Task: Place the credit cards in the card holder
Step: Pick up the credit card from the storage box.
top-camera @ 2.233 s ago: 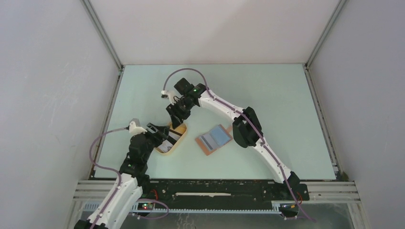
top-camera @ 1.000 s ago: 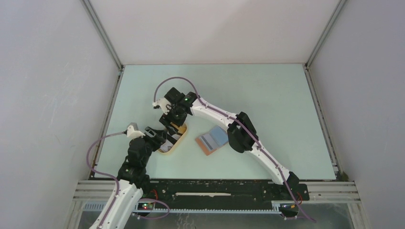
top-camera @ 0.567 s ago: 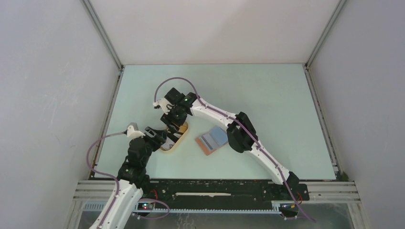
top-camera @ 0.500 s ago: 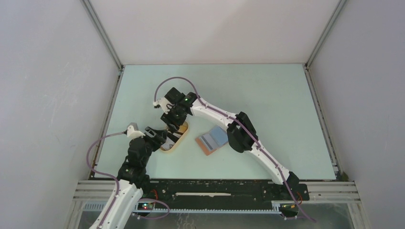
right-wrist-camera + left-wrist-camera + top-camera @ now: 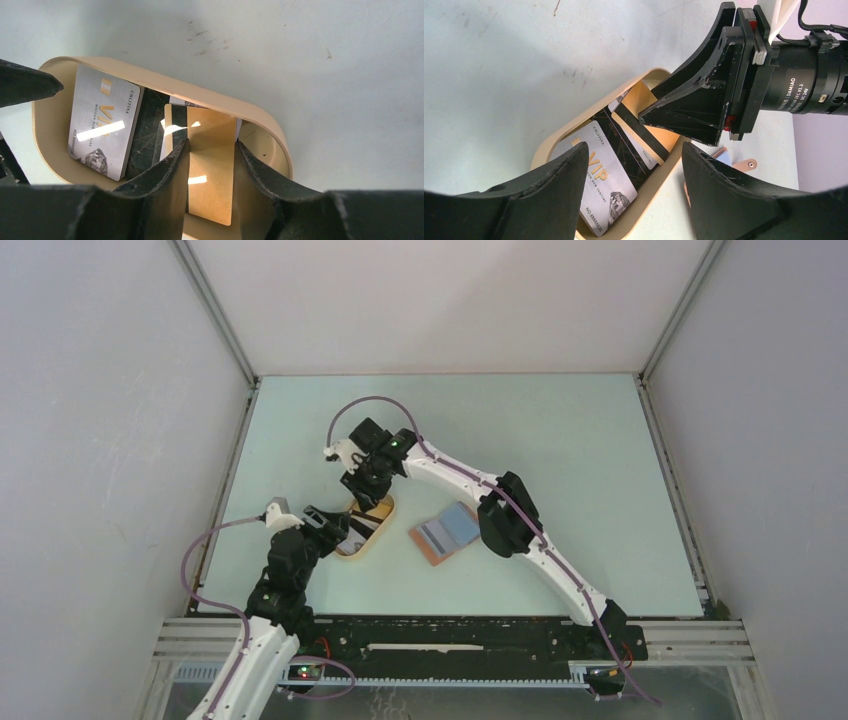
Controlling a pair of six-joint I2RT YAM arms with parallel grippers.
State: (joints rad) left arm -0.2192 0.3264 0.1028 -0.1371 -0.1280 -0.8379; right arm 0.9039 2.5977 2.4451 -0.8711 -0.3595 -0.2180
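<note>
Right fingers (image 5: 167, 175), partway closed, straddle the orange-yellow card (image 5: 212, 165) in the tan tray (image 5: 150, 82), its long axis parallel to them, grip unconfirmed; left fingers (image 5: 549, 200) gape empty just short of it; card holder (image 5: 447, 532) lies open on the bench (image 5: 560, 460), aside of both.

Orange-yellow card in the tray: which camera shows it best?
Right wrist: the orange-yellow card shows broad between the fingers of the right gripper. Left wrist shows only parts beside that gripper. Top external shows it small, partly hidden under the right gripper.
</note>
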